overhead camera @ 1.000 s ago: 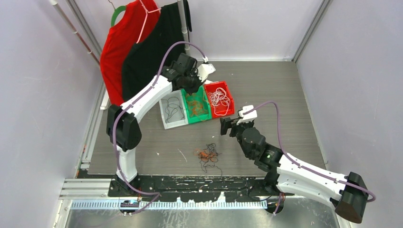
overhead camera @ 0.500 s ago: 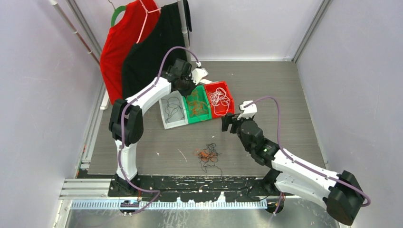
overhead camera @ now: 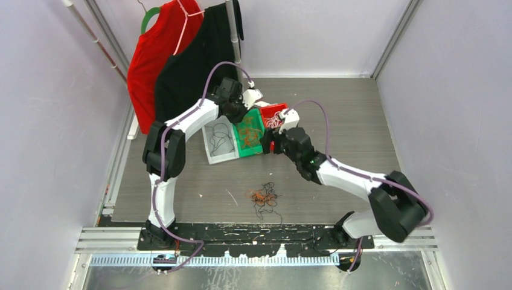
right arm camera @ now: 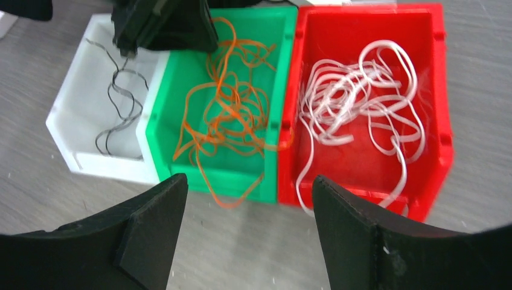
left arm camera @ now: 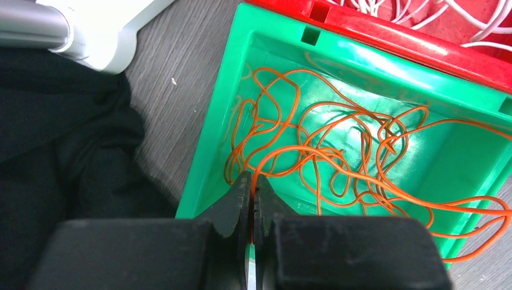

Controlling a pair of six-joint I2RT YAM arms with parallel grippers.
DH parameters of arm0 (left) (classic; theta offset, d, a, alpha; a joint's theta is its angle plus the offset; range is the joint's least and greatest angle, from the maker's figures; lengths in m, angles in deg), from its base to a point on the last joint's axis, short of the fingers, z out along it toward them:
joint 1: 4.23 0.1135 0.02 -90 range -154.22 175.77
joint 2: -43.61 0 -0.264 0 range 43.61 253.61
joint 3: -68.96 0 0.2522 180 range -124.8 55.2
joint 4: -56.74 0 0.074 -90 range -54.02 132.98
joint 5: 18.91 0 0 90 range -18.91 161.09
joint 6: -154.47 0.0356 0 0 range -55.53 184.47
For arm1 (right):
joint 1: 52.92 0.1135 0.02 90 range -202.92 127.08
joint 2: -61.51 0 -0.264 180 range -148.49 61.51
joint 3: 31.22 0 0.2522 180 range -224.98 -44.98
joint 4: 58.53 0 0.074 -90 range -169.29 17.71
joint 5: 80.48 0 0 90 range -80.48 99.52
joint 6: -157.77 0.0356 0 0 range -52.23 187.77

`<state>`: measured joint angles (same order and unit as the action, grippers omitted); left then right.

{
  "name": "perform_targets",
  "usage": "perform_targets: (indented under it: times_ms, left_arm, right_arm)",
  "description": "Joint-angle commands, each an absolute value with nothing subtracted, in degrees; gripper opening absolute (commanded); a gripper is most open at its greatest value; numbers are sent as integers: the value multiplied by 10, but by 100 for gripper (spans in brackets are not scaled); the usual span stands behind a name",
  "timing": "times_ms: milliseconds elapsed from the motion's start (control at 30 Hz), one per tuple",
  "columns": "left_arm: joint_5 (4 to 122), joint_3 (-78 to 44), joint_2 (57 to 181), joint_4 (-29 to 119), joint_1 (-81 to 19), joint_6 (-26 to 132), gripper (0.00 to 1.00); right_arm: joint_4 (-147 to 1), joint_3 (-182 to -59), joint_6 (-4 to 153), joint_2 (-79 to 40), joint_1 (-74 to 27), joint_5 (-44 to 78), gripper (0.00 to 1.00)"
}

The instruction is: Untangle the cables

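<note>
A small snarl of orange and black cables point(overhead camera: 264, 196) lies on the table in front of three bins. Sorted cables lie in the bins: black point(right arm camera: 121, 109) in the white one, orange point(right arm camera: 229, 115) in the green one, white point(right arm camera: 362, 96) in the red one. My left gripper point(left arm camera: 252, 181) hangs over the green bin's point(left arm camera: 208, 151) back-left corner, shut on an orange cable point(left arm camera: 338, 151) that runs down into that bin. My right gripper point(right arm camera: 247, 187) stands open and holds nothing, just before the fronts of the green and red bins. An orange loop point(right arm camera: 226, 199) droops over the green bin's front wall.
The white bin point(overhead camera: 212, 158), green bin point(overhead camera: 258, 148) and red bin point(overhead camera: 275, 109) stand side by side mid-table. A red shirt point(overhead camera: 154, 54) and a black one point(overhead camera: 199, 60) hang at the back left, close behind my left arm. Black cloth point(left arm camera: 60, 139) lies beside the green bin.
My right arm has swung left and forward, from the table's middle right up to the bins' front. My left gripper has come down over the green bin, staying shut.
</note>
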<state>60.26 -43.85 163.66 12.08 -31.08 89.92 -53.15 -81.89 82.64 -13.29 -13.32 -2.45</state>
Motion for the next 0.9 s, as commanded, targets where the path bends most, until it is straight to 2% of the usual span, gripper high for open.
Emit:
perform_targets:
  times_ms: [0, 133, 233, 367, 400, 467, 600, 700, 867]
  left_arm:
    - [559, -425, 1614, 149, -301, 933, 6]
    - [510, -432, 1604, 119, -285, 939, 22]
    - [469, -450, 1601, 86, -274, 943, 30]
    - [431, -464, 1591, 60, -259, 944, 41]
    - [421, -465, 1587, 52, -256, 946, 49]
    - [403, -467, 1580, 34, -252, 953, 70]
    - [380, -475, 1562, -13, -248, 971, 94]
    - [354, -487, 1542, -39, -237, 963, 100]
    - [311, -495, 1494, -98, -237, 947, 100]
  right_arm:
    - [-471, -898, 803, -207, -155, 54, 79]
    - [-472, -937, 799, -261, -162, 84, 75]
    - [-468, -955, 803, -286, -163, 98, 69]
    - [-471, -979, 814, -318, -163, 116, 57]
    - [-472, -983, 817, -325, -163, 120, 55]
    - [-476, -992, 822, -336, -163, 125, 52]
    - [-484, -1008, 832, -353, -163, 136, 48]
    - [-489, -1010, 833, -344, -163, 139, 49]
    - [-501, -990, 828, -282, -163, 140, 65]
